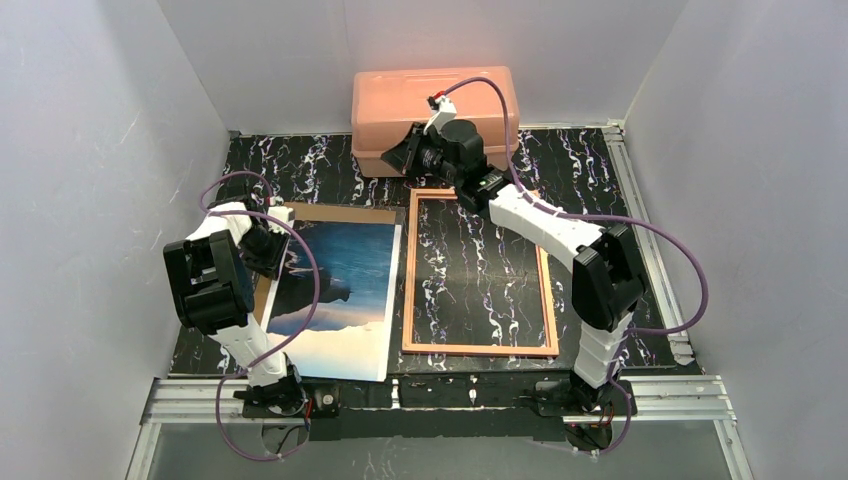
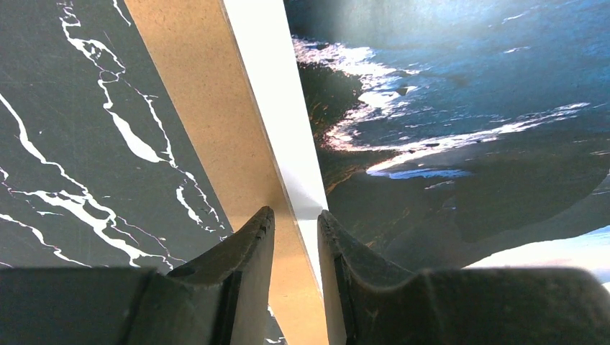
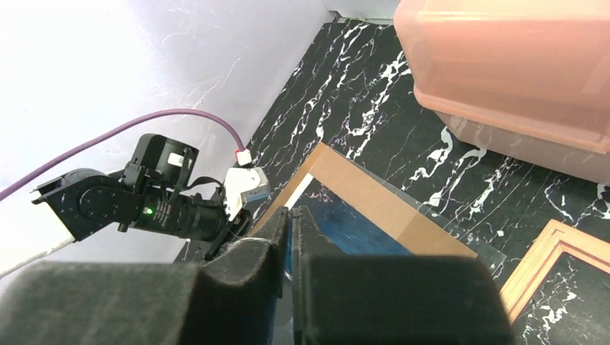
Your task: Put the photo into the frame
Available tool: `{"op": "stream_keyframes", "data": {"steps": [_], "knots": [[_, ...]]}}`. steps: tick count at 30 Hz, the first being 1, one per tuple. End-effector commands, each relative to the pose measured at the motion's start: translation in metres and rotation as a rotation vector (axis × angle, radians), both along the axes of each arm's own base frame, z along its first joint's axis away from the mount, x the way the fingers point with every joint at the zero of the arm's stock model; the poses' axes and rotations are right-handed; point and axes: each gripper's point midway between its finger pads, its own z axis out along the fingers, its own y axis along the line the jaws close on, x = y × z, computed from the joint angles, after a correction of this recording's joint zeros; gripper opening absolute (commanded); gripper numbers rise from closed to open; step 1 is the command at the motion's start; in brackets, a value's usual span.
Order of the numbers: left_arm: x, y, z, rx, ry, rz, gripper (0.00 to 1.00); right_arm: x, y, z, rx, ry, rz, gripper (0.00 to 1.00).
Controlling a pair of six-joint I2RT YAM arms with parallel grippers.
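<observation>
The photo (image 1: pixel 340 290), blue sea and sky with a dark mountain, lies face up on the left of the table, on a brown backing board (image 1: pixel 345 212). My left gripper (image 1: pixel 273 247) is at the photo's left edge. In the left wrist view its jaws (image 2: pixel 296 215) stand narrowly open over the board (image 2: pixel 208 108) and the photo's white margin (image 2: pixel 277 108), with nothing gripped. The frame (image 1: pixel 409 270) lies flat right of the photo, its tan-orange border up. My right gripper (image 1: pixel 392 160) hovers beyond the frame's far left corner, shut (image 3: pixel 291 212), with nothing seen in it.
A salmon-pink lidded box (image 1: pixel 435 105) stands at the back, just behind the right gripper. White walls close in the left, back and right sides. The table top is black marble-patterned (image 1: pixel 590 170). The right arm reaches across the frame's far right corner.
</observation>
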Motion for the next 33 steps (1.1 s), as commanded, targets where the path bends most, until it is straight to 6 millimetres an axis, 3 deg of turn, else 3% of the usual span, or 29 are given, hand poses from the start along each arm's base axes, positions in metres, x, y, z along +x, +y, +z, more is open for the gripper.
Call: {"op": "stream_keyframes", "data": {"steps": [1,5,12,18,26,33], "knots": [[0.004,-0.001,0.008,-0.017,-0.022,-0.001,0.28,0.004,0.001,-0.004,-0.022,0.007,0.003,0.23],[0.003,0.0,0.002,-0.012,-0.012,0.004,0.28,0.01,0.001,-0.05,-0.105,0.087,-0.032,0.57],[0.012,0.0,0.014,-0.043,-0.031,0.043,0.26,0.018,0.028,-0.131,-0.344,0.185,-0.106,0.75],[0.017,0.006,0.018,-0.049,-0.035,0.061,0.26,0.01,0.027,-0.181,-0.445,0.263,-0.161,0.78],[0.016,0.004,0.012,-0.063,-0.03,0.07,0.26,0.003,-0.009,-0.23,-0.53,0.349,-0.232,0.79],[0.021,0.008,0.012,-0.047,-0.041,0.08,0.26,0.005,-0.036,-0.244,-0.559,0.392,-0.279,0.8]]}}
